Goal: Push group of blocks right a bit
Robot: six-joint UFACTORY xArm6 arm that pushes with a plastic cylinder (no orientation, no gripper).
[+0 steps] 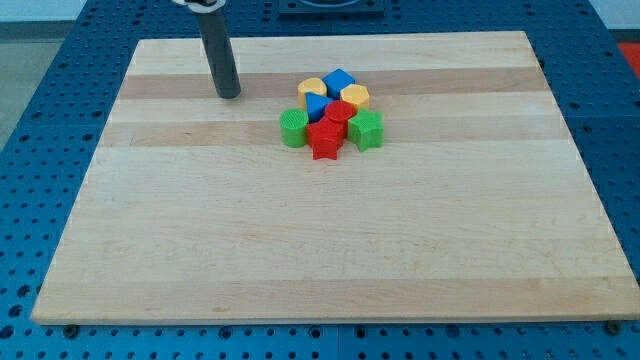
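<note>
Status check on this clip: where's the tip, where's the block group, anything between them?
My tip on the board, off the view's left of the block group, not touching. Eight blocks clustered tight: yellow, blue, red, green. Nothing between tip and group.

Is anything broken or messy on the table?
Nothing stands out. The blocks sit bunched together on the wooden board, none toppled or stray. My tip rests on the board to the view's left of them, touching none.

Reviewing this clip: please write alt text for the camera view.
A tight cluster of small blocks, yellow, blue, red and green, sits above centre on a pale wooden board. My tip rests on the board to the cluster's left at the view's top, apart from every block.
</note>
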